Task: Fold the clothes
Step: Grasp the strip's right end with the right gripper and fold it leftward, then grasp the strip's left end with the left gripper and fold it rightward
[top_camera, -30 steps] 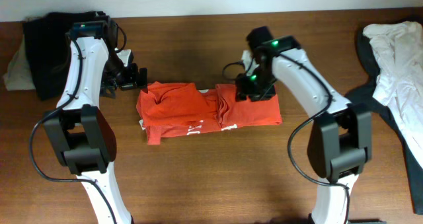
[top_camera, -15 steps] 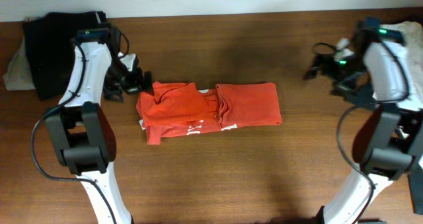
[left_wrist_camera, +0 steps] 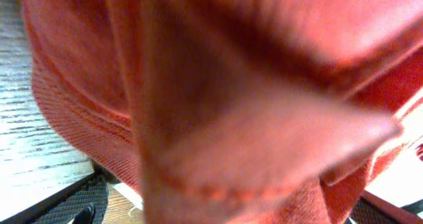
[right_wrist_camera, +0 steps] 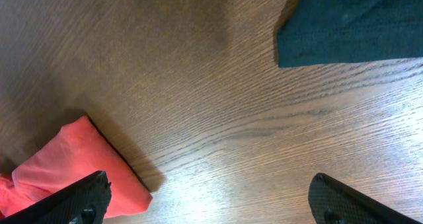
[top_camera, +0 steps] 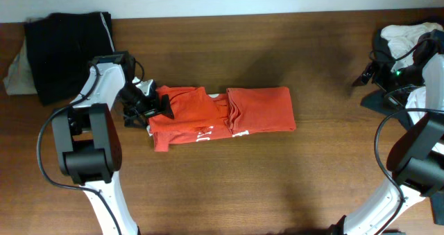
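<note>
Overhead: orange-red T-shirt (top_camera: 229, 114) soft, limp, light. Left end effector (top_camera: 162, 108) wide astride its left edge; pinch layered edge there. Right end effector (top_camera: 365, 77) wide, empty.

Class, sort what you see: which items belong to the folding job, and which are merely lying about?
Job: orange T-shirt.
Lying about: black garment; white garment; dark garment; pale cloth, perhaps also clothing; wooden table.
</note>
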You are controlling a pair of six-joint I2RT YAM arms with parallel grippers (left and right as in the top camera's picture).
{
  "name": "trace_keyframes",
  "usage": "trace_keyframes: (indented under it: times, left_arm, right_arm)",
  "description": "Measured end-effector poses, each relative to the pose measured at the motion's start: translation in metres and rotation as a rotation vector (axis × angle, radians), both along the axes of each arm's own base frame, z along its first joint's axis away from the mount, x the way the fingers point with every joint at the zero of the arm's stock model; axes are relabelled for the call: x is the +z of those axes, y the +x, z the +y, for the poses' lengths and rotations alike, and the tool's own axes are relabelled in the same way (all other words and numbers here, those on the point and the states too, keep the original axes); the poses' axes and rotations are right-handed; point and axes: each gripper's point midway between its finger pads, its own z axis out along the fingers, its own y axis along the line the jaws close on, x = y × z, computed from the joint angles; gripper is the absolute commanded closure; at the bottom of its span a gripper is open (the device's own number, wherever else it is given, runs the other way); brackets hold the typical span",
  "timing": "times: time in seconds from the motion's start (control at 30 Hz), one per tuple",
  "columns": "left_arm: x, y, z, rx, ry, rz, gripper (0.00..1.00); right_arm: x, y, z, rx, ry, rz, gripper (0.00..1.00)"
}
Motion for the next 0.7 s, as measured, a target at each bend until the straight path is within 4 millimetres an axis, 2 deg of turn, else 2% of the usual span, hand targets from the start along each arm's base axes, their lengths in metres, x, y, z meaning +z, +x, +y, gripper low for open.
trace_keyframes:
  times: [0.07, 0.13, 0.2, 0.23, 0.3, 0.33, 0.37, 0.6, 0.63, 0.7]
  left_arm:
    - [0.0, -0.003, -0.001, 0.001, -0.005, 0.003, 0.01]
    - [0.001, -0.005, -0.004, 0.006, -0.026, 0.008, 0.09]
    - [0.001, -0.005, -0.007, 0.013, -0.044, 0.008, 0.29]
    - [0.001, -0.005, -0.009, 0.017, -0.051, 0.008, 0.48]
    - [-0.001, -0.005, -0.011, 0.019, -0.064, 0.005, 0.62]
    - [-0.002, -0.004, -0.012, 0.022, -0.066, 0.001, 0.71]
    - [-0.002, -0.001, -0.012, 0.017, -0.068, -0.014, 0.97]
    - [-0.004, 0.007, -0.009, 0.021, -0.057, -0.046, 0.99]
    - [-0.004, 0.007, -0.007, 0.023, -0.05, -0.043, 0.99]
    - [0.002, 0.003, 0.01, 0.049, 0.0, -0.008, 0.99]
  right_arm:
    - [0.0, 0.0, 0.0, 0.0, -0.001, 0.0, 0.02]
    - [0.0, 0.0, 0.0, 0.0, -0.001, 0.0, 0.01]
    - [0.0, 0.0, 0.0, -0.001, 0.0, 0.0, 0.02]
    - [0.0, 0.0, 0.0, 0.0, -0.001, 0.0, 0.01]
    - [0.0, 0.0, 0.0, 0.0, 0.0, 0.0, 0.01]
    - [0.0, 0.0, 0.0, 0.0, -0.001, 0.0, 0.01]
    - [0.0, 0.0, 0.0, 0.0, 0.0, 0.0, 0.01]
    - [0.0, 0.0, 0.0, 0.0, -0.001, 0.0, 0.01]
    - [0.0, 0.0, 0.0, 0.0, 0.0, 0.0, 0.01]
    - [0.0, 0.0, 0.0, 0.0, 0.0, 0.0, 0.01]
